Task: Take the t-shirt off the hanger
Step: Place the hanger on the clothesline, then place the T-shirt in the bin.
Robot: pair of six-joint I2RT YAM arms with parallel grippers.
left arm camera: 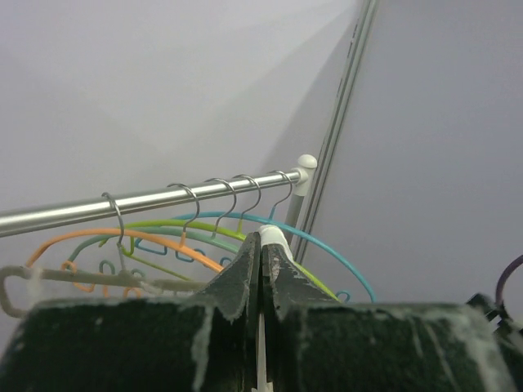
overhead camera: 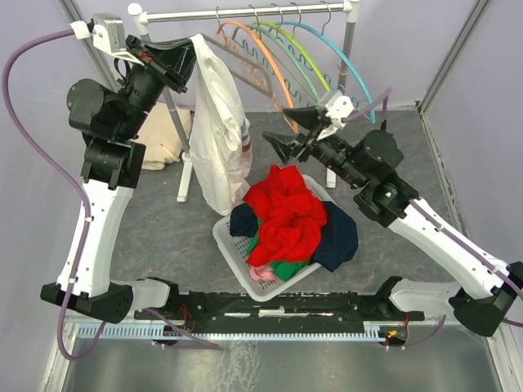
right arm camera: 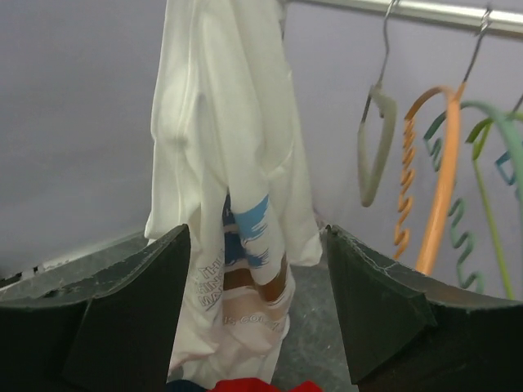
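We are counting five hangers [right arm camera: 445,180] hanging from one rail [overhead camera: 245,12], one white t-shirt [overhead camera: 216,122], one laundry basket [overhead camera: 225,241], one beige cloth [overhead camera: 167,135] lying on the tabletop [overhead camera: 163,237], and two robot arms [overhead camera: 98,229].

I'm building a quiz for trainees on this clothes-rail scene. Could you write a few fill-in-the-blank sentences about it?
The t-shirt clamped in the left gripper is ____ in colour.
The right gripper has jaws that stand ____.
The topmost garment in the basket is ____.
Missing words: white; open; red.
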